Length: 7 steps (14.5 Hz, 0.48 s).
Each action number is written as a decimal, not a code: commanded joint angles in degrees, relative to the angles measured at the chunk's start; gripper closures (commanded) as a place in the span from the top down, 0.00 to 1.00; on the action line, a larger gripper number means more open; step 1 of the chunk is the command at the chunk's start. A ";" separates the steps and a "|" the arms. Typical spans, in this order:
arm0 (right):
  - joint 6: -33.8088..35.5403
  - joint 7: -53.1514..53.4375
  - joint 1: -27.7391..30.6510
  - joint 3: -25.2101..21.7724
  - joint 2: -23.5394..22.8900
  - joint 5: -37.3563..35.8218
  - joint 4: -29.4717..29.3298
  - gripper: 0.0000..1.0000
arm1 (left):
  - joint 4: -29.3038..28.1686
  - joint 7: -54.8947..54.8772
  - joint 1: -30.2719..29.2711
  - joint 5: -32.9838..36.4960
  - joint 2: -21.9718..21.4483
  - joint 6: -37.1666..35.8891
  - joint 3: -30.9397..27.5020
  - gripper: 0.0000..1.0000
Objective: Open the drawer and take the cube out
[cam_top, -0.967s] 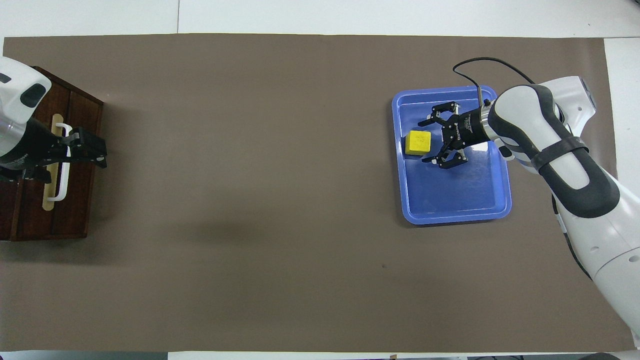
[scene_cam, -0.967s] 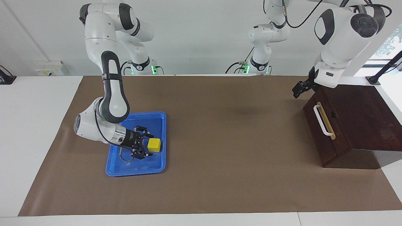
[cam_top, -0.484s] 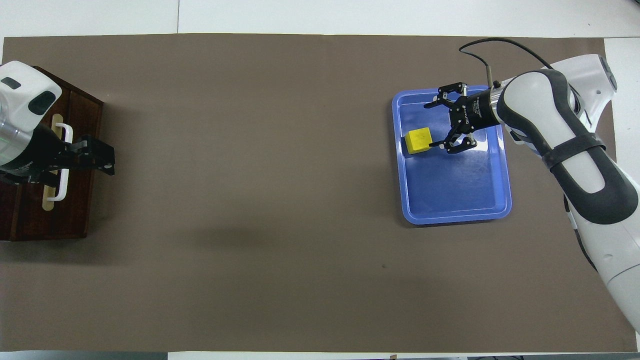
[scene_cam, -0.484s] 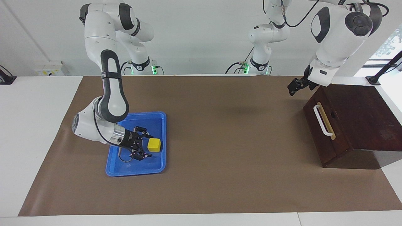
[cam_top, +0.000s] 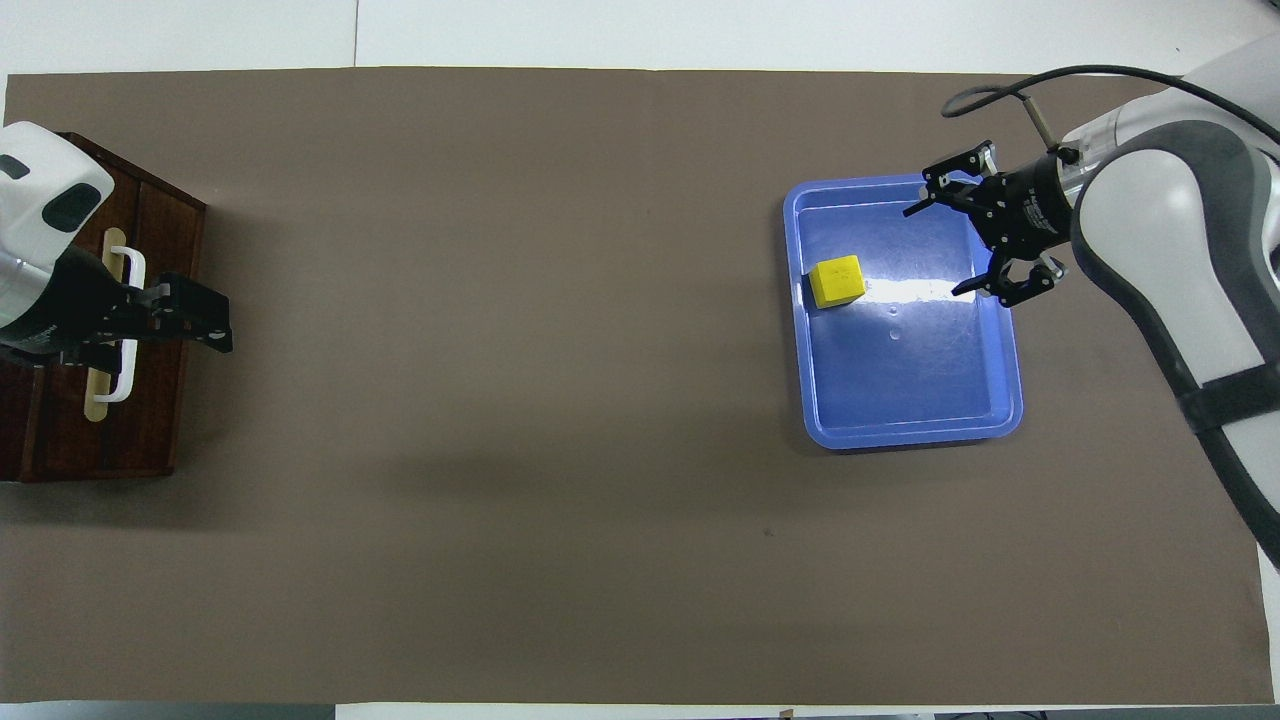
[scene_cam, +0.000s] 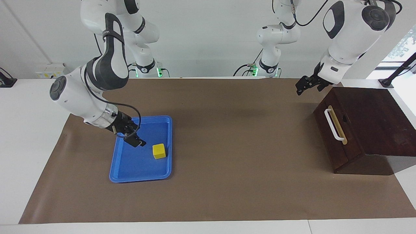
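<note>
On the floor of the blue tray (scene_cam: 114, 169), near the edge that faces the middle of the table, the cube (scene_cam: 159, 151) is sitting by itself, nothing gripping it. It is the tray's only content. Just beside it, the right gripper (scene_cam: 134, 140) is hanging over the tray with its fingers spread apart and empty. At the left arm's end of the table the drawer (scene_cam: 336, 139) is sitting closed in its dark wooden box (scene_cam: 373, 120), so its inside is hidden from me. The left gripper (cam_top: 205, 320) is hovering in the air near the white handle (scene_cam: 333, 124), fingers apart, holding nothing. I am thinking the risk is small now: a low sweep by the right gripper could nudge the cube or catch the tray's rim and drag it.
</note>
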<state>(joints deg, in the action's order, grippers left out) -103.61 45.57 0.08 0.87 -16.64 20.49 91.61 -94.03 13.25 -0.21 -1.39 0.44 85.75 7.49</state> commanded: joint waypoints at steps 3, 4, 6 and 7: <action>4.37 -23.29 0.10 0.36 7.22 -10.01 1.63 1.00 | 1.21 -2.26 2.67 -0.37 -0.61 -1.55 -2.39 1.00; 5.51 -27.42 0.27 0.36 9.15 -12.20 1.99 1.00 | 1.82 -2.09 2.67 -0.37 -0.35 -1.90 -2.39 1.00; 9.02 -34.37 0.80 0.36 13.10 -15.03 2.25 1.00 | 1.39 -2.26 2.67 -0.37 -0.35 -2.25 -2.57 1.00; 10.51 -38.14 0.80 0.36 14.95 -17.65 2.60 1.00 | 1.91 -2.18 2.76 -0.37 -0.09 -2.43 -2.48 1.00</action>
<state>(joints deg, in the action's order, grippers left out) -95.19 14.35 0.33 0.91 -6.72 6.55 91.69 -93.11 11.81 1.28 -1.39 0.41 85.06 6.30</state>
